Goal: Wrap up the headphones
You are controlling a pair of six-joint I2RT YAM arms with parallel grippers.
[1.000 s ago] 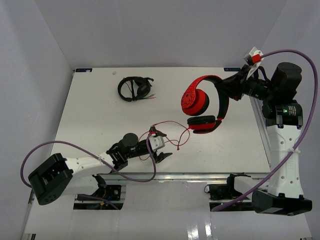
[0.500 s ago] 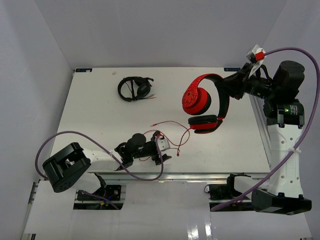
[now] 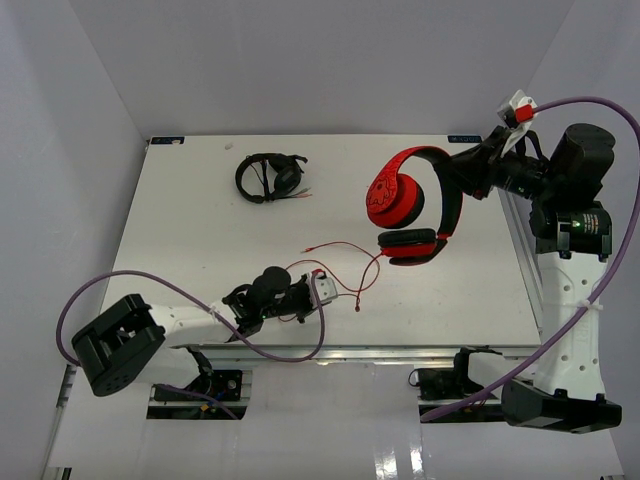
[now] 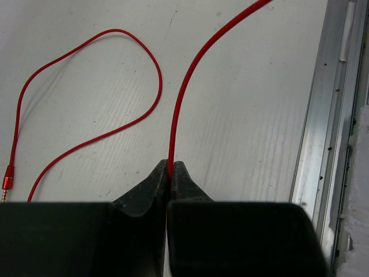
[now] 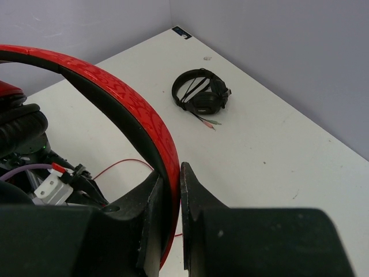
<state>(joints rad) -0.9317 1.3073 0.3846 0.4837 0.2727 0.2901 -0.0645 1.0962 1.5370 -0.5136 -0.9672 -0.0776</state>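
The red headphones point(image 3: 410, 215) hang above the right part of the table, held by their headband point(image 5: 115, 98). My right gripper point(image 3: 462, 180) point(image 5: 171, 179) is shut on that headband. The thin red cable point(image 3: 345, 255) trails from the lower ear cup down to the table and loops toward the front. My left gripper point(image 3: 322, 290) point(image 4: 170, 167) sits low near the table's front edge, shut on the cable point(image 4: 179, 98), which runs up out of its tips. The cable's plug point(image 4: 7, 184) lies on the table to the left of the fingers.
An all-black headset point(image 3: 270, 177) point(image 5: 202, 97) lies at the back left of the white table point(image 3: 200, 240). The table's metal front rail point(image 4: 328, 115) runs close beside my left gripper. Grey walls enclose the back and sides.
My left gripper was open beside the cable loop and has closed on the cable; its arm shifted slightly. The right arm with the headphones has barely moved.
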